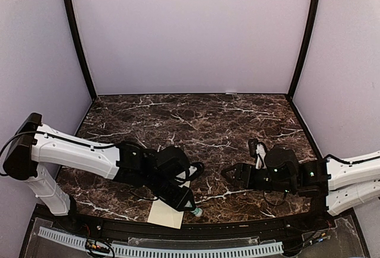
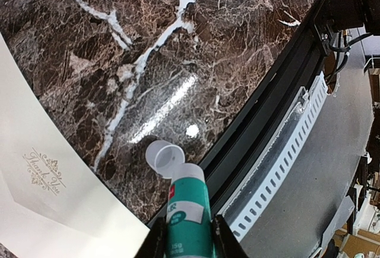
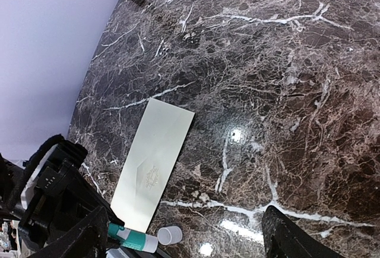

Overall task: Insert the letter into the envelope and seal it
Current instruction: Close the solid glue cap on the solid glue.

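Note:
The cream envelope lies flat near the table's front edge, its flap folded down and a faint emblem on its face; it also shows in the left wrist view and from above, partly under the left arm. The letter is not in view. My left gripper is shut on a teal glue stick, whose white tip hangs just over the front edge to the right of the envelope. The stick's white cap rests on the marble beside that tip. My right gripper stands open and holds nothing, well to the right of the envelope.
A black rail and a slotted white cable duct run along the near edge right under the glue stick. Dark marble table stretches back to lilac walls. The left arm crosses the front left.

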Motion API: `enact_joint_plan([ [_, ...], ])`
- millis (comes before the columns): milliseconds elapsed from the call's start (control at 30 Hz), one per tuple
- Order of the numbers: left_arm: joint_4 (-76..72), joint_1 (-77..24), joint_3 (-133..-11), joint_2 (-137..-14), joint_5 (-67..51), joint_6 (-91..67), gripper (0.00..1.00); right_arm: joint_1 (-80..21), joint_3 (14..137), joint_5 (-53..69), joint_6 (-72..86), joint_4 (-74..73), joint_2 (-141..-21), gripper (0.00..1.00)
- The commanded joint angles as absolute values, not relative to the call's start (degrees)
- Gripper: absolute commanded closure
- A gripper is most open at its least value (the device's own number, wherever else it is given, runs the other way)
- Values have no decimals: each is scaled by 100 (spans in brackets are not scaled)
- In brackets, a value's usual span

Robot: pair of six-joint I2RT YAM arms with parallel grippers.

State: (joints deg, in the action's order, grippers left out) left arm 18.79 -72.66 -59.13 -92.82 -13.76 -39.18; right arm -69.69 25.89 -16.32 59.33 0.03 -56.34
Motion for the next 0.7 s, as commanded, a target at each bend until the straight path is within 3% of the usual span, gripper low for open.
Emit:
enact_joint_plan([
  [0,2019,-7304,-6134,-9311,-1292,-3790,99,-6930,2544,-1642,6002,132,-5572,14],
  [667,2117,-7304,-6277,-9490,-1138,-3682,99,-6930,2505,-1582,6021,193,-5600,14],
])
